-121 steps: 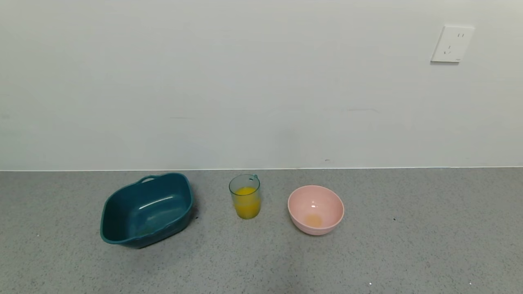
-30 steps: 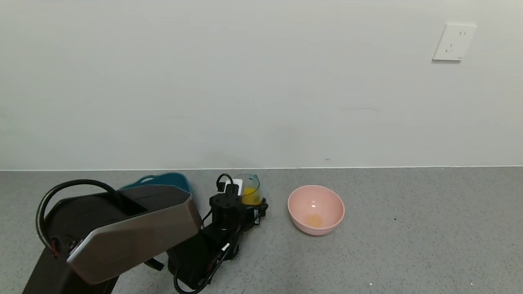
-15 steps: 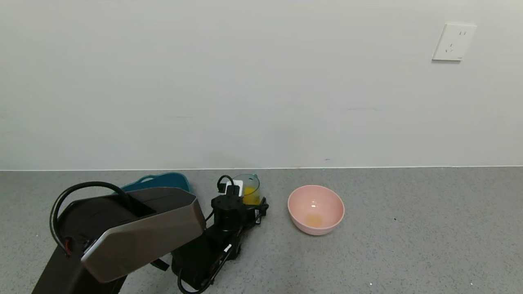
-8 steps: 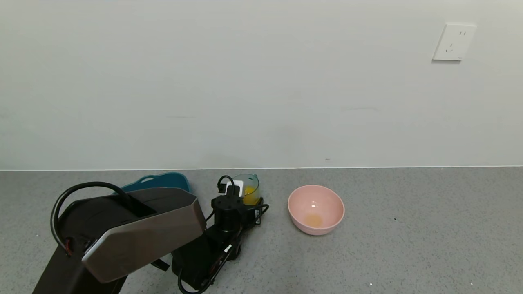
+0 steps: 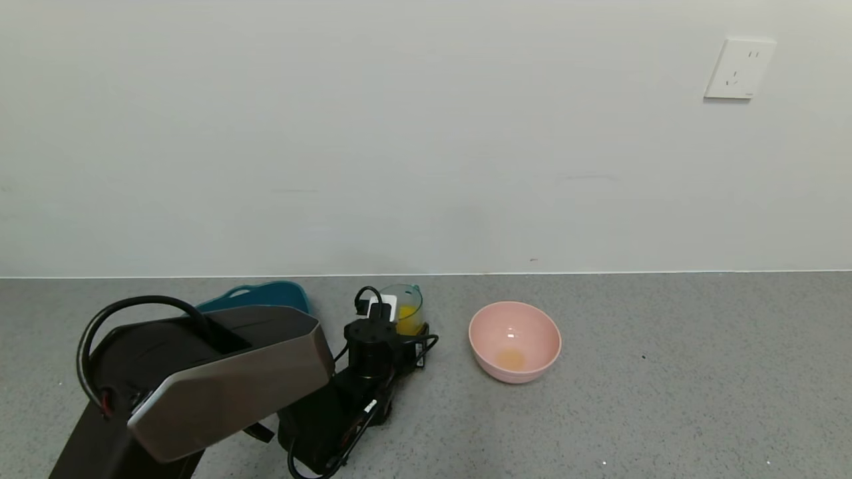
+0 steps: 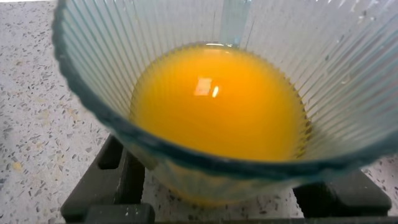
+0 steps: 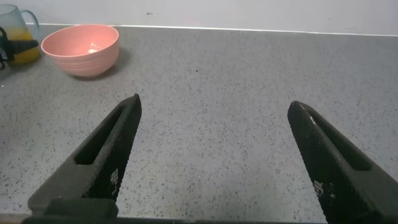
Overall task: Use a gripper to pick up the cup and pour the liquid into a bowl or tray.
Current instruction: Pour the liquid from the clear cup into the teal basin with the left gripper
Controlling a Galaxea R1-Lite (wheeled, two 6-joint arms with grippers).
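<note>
- The counter carried everything, with the cup as the landmark for what follows; the step in hand looked like the grasp, the pour not yet begun.
- The left arm reached across in front of the tub, hiding most of it; the tub sat to the left of the cup, and only its far rim and loop handle showed.
- The left gripper was at the cup; in the left wrist view its dark fingers stood on either side of the cup's base, seemingly touching it; I judged it closed on the cup, though the contact itself was hidden.
- The pink bowl stood to the right of the cup, near but apart, with a faint orange trace at its bottom; it lay away from any path to the tub.
- The cup stood upright on the counter between tub and bowl; whether it was lifted at all could not be told.
- The juice filled the lower part of the cup, level and unspilled.
- The next move seemingly called for a straight lift, a carry left over the tub's rim, then a slow tilt; sloshing or clipping the rim were the risks.
- The right gripper hung idle, well to the right of the cup, its fingers spread wide.
</note>
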